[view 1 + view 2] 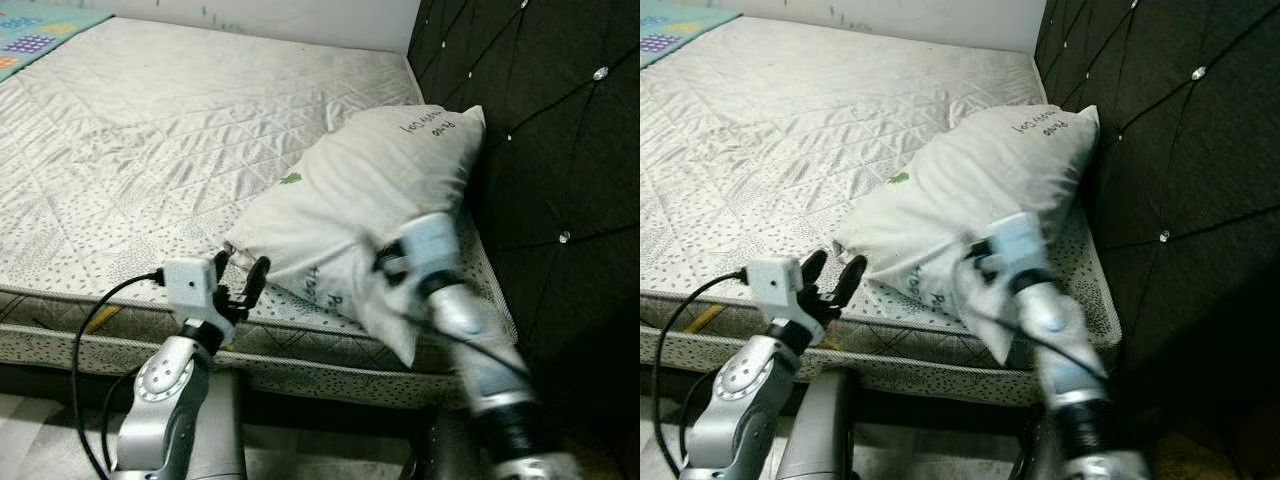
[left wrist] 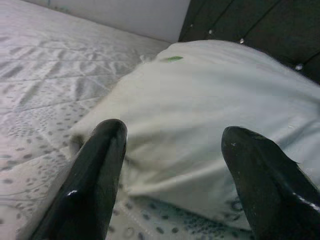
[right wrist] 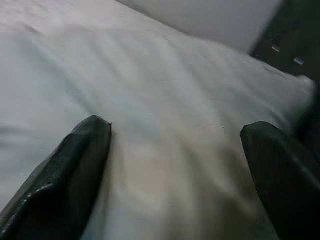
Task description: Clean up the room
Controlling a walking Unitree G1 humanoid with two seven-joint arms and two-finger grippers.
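**Pillow at the headboard, both grippers spread wide**

Quilted grey bedding covers the mattress [image 1: 180, 150], which runs up to a dark tufted headboard [image 1: 560, 140] studded with small shiny buttons. At the far corner of the bed lies a patch of colourful play mat [image 1: 40, 30].

One white pillow [image 1: 370, 190] with dark lettering and a small green mark rests on the mattress, its upper end leaning against the headboard and its lower corner hanging past the bed's front edge.

Left gripper [image 1: 238, 275] hovers just beside the pillow's lower left corner, above the mattress edge, its two black fingers [image 2: 95, 175] spread apart with nothing between them; in the left wrist view the pillow sits straight ahead of the gap. A black cable [image 1: 90, 340] loops from the wrist camera down along the silver arm.

Right gripper [image 3: 175, 165] is close over the pillow's surface, its fingers likewise parted and holding nothing. In the head views the right arm [image 1: 470, 340] is blurred and crosses in front of the pillow's lower part.
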